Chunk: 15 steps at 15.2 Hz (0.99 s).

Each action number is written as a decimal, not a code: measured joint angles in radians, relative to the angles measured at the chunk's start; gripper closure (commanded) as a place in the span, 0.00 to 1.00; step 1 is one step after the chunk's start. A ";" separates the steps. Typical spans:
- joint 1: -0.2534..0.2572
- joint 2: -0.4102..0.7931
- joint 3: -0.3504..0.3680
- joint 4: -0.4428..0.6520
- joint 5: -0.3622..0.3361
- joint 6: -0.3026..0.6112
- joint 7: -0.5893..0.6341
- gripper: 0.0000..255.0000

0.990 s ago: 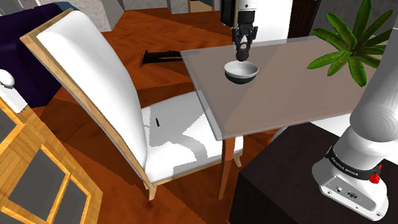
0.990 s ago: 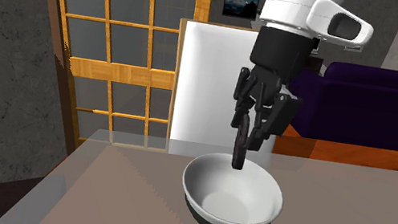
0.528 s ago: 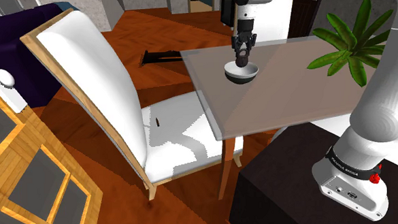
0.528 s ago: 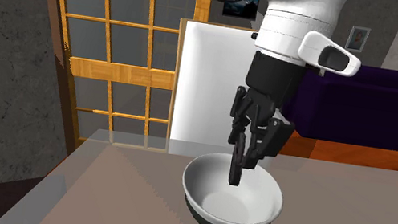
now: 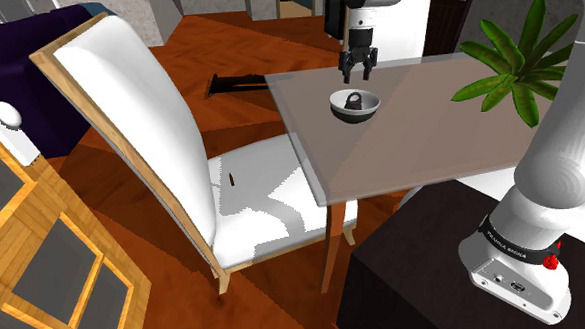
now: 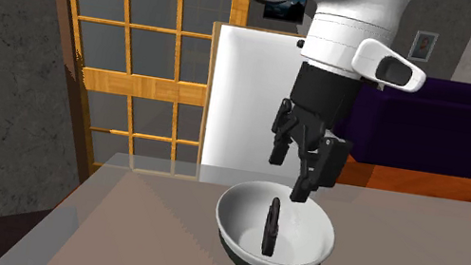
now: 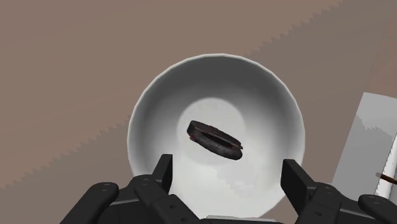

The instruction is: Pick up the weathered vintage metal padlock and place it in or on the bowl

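Gripper stands wide open and holds nothing, hanging directly over the bowl and clear of its rim. Padlock, dark and worn, lies inside the bowl near its centre, below and between the spread fingers, touching neither. The bowl sits on the grey-brown table near its far edge in the shoulder view. A white chair stands just beside the table. A green plant is well apart from the bowl. Nothing obstructs the gripper.
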 measured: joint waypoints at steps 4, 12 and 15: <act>0.000 0.000 0.000 0.000 0.000 0.000 0.000 0.00; -0.005 0.006 -0.002 0.134 -0.001 -0.127 0.002 0.00; -0.005 0.007 -0.003 0.136 -0.002 -0.129 0.002 0.00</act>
